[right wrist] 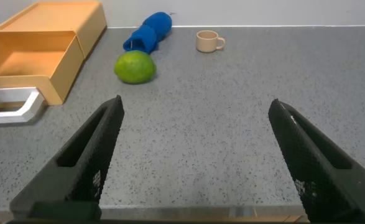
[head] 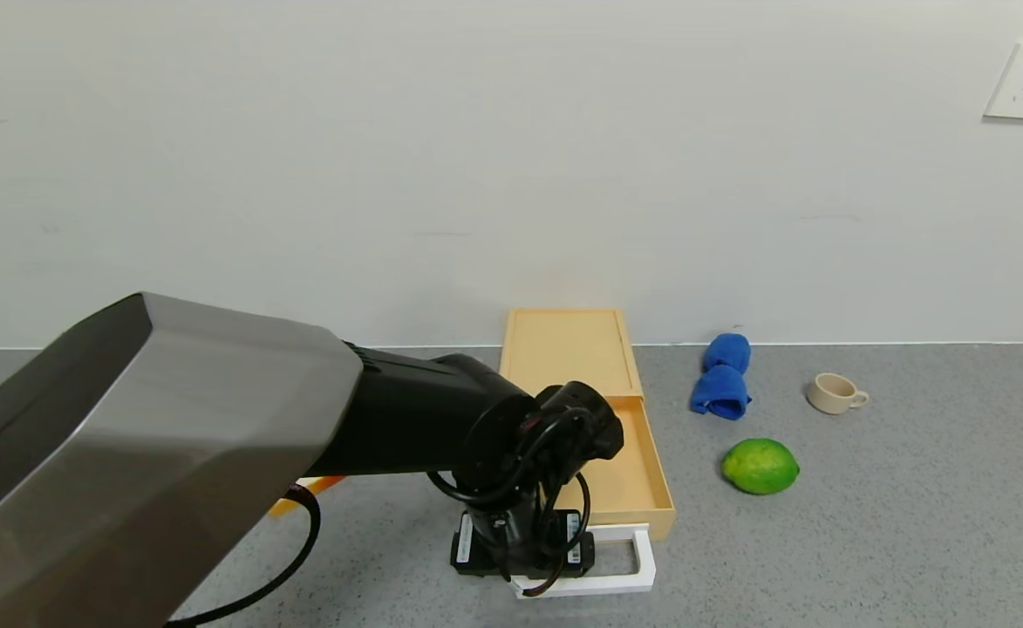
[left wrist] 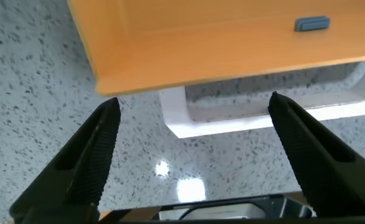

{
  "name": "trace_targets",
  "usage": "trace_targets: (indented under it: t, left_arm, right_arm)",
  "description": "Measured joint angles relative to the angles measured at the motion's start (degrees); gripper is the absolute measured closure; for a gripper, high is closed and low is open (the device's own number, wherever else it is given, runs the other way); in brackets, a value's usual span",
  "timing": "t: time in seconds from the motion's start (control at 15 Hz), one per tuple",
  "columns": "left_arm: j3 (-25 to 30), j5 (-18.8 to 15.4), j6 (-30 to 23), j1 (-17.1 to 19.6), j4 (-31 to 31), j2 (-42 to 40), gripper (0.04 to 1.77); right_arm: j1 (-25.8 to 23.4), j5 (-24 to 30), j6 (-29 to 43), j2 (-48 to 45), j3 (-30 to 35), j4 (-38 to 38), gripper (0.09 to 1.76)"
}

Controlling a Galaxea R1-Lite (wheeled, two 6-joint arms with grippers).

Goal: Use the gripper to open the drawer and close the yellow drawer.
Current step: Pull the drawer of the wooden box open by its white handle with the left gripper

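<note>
No readable text, brand or number anywhere; the white barcode stickers point(head: 466, 535) on the left gripper point(head: 524, 558), just beside the drawer's white handle point(head: 624, 563), carry print too small to make out

- The drawer point(head: 629, 475) is a flat, pale yellow-tan tray, pulled well out of its matching low case point(head: 568, 349), which sits against the wall on the grey worktop point(head: 912, 523).
- Its inside looks bare but for a small grey-blue piece by the front wall.
- A white rectangular loop handle point(head: 629, 567) projects from the drawer's front, on the side away from the case.
</note>
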Motion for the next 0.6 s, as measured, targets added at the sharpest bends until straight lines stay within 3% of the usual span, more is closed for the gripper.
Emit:
trace_targets:
  t: [0.6]
  left_arm:
    - [0.33,0.09,0.16,-0.63,0.35,-4.11,0.09]
  right_arm:
    - [0.0,0.0,0.0,0.0,0.0,-0.02,0.14]
